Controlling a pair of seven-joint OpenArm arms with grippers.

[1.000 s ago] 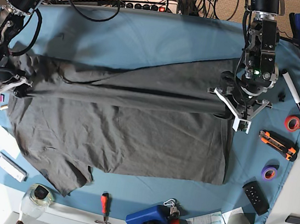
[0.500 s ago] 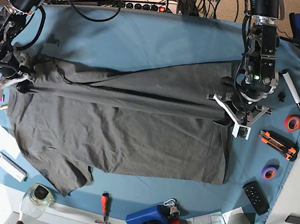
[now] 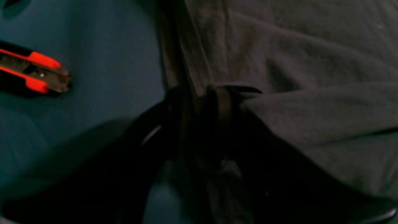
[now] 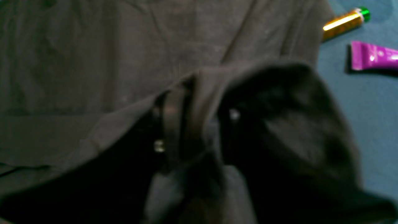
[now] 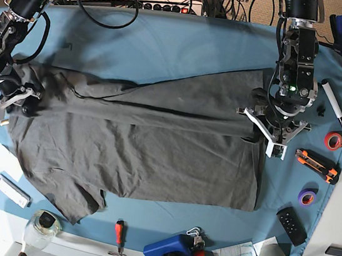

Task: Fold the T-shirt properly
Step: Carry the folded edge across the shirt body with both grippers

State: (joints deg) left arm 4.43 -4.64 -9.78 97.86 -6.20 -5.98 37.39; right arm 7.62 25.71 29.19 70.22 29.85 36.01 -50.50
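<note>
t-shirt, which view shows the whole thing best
The base view: the whole T-shirt lies spread across the cloth, one sleeve at the lower left. The left wrist view shows a dark bunched edge at the left hand and a flat stretch of the T-shirt; the right wrist view shows blurry folds.

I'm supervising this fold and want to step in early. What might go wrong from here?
The left pincer and right pincer each pinch only a thin edge of the T-shirt, so fabric may slip out. The fold line looks slanted, so edges may misalign. The utility knife lies close to the left arm's path.
</note>
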